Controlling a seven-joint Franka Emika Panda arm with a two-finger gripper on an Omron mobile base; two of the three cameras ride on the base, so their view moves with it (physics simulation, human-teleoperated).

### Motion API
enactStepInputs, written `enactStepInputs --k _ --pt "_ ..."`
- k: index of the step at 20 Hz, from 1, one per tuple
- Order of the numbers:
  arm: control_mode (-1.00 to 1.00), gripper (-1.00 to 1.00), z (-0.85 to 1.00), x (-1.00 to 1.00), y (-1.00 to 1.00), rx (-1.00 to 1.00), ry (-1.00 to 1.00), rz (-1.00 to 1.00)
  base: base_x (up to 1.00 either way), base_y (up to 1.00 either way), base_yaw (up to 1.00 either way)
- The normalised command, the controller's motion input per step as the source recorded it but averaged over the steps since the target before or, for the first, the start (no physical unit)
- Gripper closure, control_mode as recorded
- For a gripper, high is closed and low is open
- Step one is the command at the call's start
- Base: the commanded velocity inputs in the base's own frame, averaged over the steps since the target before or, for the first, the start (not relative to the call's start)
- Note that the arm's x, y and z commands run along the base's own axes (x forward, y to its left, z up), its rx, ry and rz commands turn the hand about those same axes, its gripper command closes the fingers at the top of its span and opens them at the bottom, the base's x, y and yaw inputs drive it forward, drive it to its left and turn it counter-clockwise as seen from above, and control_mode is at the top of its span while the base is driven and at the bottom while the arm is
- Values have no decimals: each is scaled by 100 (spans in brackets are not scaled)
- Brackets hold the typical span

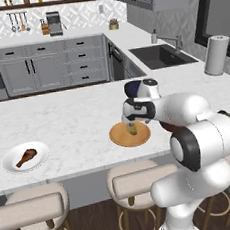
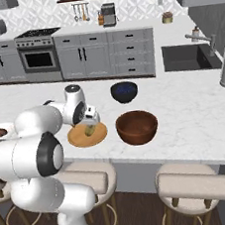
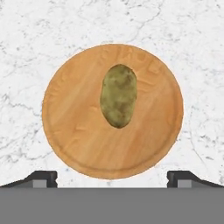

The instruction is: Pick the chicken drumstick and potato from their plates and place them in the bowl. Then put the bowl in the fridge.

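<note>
The marble bench (image 1: 72, 121) is seen beneath the claw (image 3: 112, 177), which is held wide open, gripping nothing. The reddish-brown bowl (image 2: 136, 126) is set just to its right. Directly below, the tan plate (image 3: 74, 131) is seen, with the potato (image 3: 118, 96) lying on it.

The gripper (image 1: 132, 127) hangs over the potato (image 1: 132, 130) on the tan plate (image 1: 120, 136) near the surface's (image 1: 72, 121) front edge; the drumstick (image 1: 26, 157) lies on the white plate (image 1: 11, 165) toward the left end.
</note>
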Motion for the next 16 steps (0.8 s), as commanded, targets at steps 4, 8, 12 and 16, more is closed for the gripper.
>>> enactStepInputs --k 4,8,12,16 --pt "-100 -100 -33 25 0 0 0 0 0 0 0" --pt "-100 -100 -34 42 0 0 0 0 0 0 0" --pt "-100 -100 -22 53 0 0 0 0 0 0 0" --pt "-100 -100 -29 41 0 0 -1 0 0 0 0"
